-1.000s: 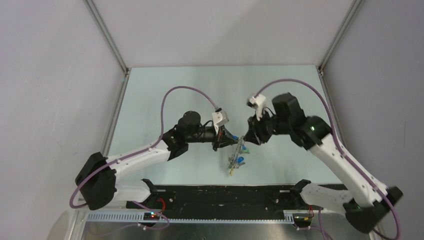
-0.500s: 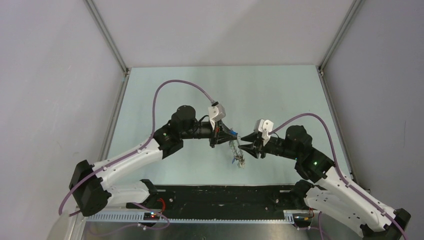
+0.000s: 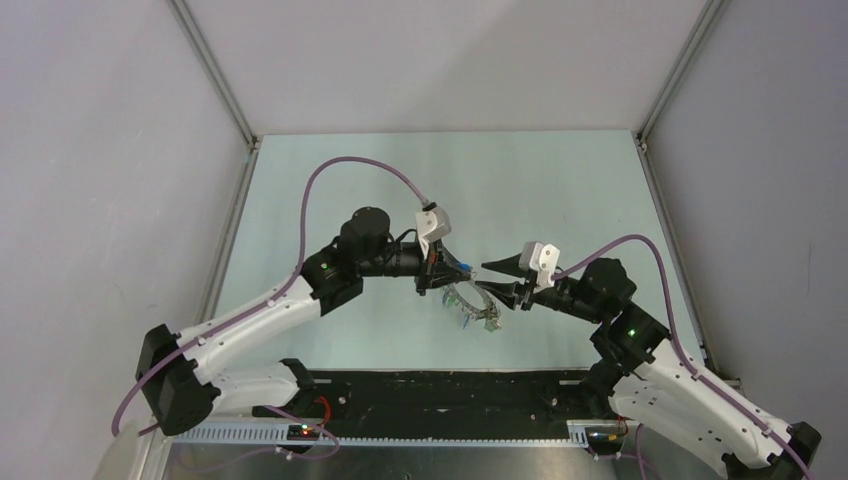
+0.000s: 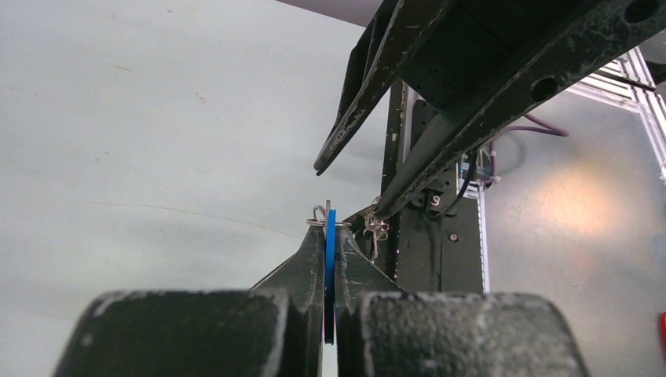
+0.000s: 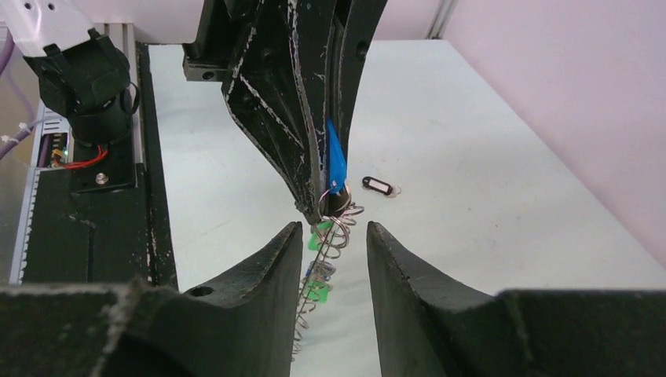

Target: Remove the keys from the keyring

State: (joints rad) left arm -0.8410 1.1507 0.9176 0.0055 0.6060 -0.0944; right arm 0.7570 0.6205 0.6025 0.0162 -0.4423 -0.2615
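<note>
Since half a second ago the right end effector (image 3: 489,277) has opened its fingers slightly and squared up to the bunch from the right, while the keyring (image 5: 336,229) has lifted and splayed a little flatter between the two arms. It holds nothing; in its own wrist view the two open fingers straddle the hanging ring and the green-headed keys (image 5: 317,289). The left end effector (image 4: 330,234) is pinched fully closed on a blue tag (image 5: 336,165) at the top of the bunch, and everything else dangles from that one grip well above the counter (image 3: 560,190). The likely failures, as I judge them: closing here could catch several keys or the thin wire at once, and a sideways pull would then drag the smooth tag out of the left pinch and drop the bunch. The right fingers are also close to the left fingertips and could strike them. On the pale green, matt counter a small black tag (image 5: 378,185) lies on the far side of the bunch. Plain grey walls (image 3: 100,200) on aluminium frame posts (image 3: 215,75) close it in, and a black rail (image 3: 450,390) runs along the near edge.
</note>
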